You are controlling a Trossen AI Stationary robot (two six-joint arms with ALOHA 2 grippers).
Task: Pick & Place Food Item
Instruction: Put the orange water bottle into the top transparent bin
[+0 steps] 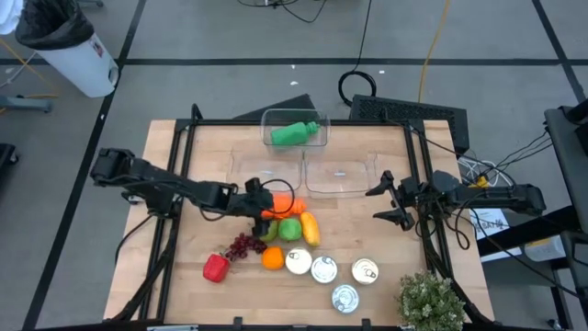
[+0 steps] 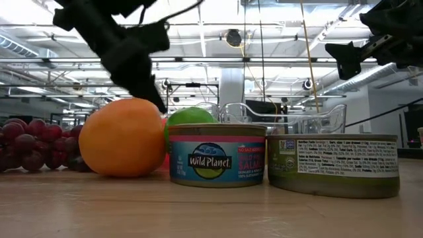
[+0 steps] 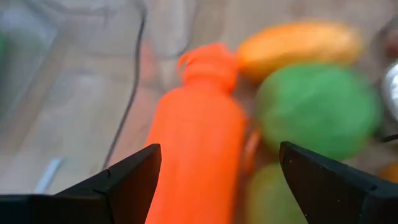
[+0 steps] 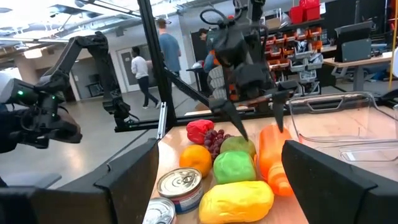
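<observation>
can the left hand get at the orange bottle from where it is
Probably yes. The left hand is open right over the orange bottle, its fingers spread to either side of it. The green fruit crowds one side, so a finger may nudge it.

A robotics lab or workshop in a big industrial hall. The wooden table (image 1: 175, 276) stands on a grey concrete floor marked with dark tape lines, cables (image 1: 363, 55) trailing across it. Beyond the right arm's fingers (image 4: 323, 180) the room opens up — exposed ceiling ducts and strip lights, another robot arm (image 4: 93, 62) on a stand, shelves with red bins (image 4: 308, 12), workbenches, and people (image 4: 169, 53) walking about.
</observation>
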